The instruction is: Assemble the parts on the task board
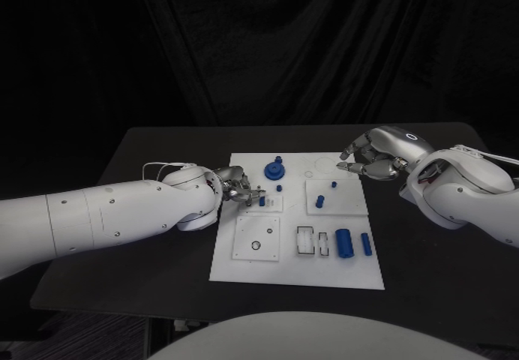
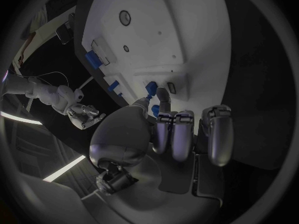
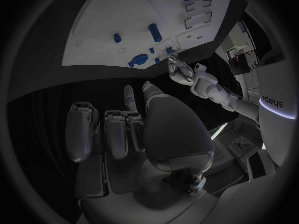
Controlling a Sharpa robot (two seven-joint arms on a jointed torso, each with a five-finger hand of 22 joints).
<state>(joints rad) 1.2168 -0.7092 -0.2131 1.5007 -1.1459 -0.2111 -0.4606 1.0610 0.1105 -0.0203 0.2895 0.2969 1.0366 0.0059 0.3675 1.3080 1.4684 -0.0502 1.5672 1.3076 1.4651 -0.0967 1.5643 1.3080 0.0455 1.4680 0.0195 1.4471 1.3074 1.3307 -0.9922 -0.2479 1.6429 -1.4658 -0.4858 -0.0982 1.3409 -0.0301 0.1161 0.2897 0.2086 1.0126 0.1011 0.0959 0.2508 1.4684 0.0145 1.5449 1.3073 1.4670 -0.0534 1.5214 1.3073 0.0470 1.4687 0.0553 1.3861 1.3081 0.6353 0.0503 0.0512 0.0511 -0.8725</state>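
The board (image 1: 298, 270) lies mid-bench (image 1: 141, 150). The left hand (image 1: 240, 189) is at the board's left edge, fingertips closed well above a small blue part (image 2: 151, 88). The right hand (image 1: 373, 156) hovers past the far right corner, fingers curled in, holding nothing visible. A blue disc (image 1: 274, 171) with a peg stands far centre; a large cylinder (image 1: 344, 243) and a slimmer one (image 1: 367, 244) lie near right.

Risk: the left hand is not pinching the small part. A tilted insertion could jam it or knock it loose onto the board. The hole beneath the left hand is hidden, so alignment cannot be confirmed.
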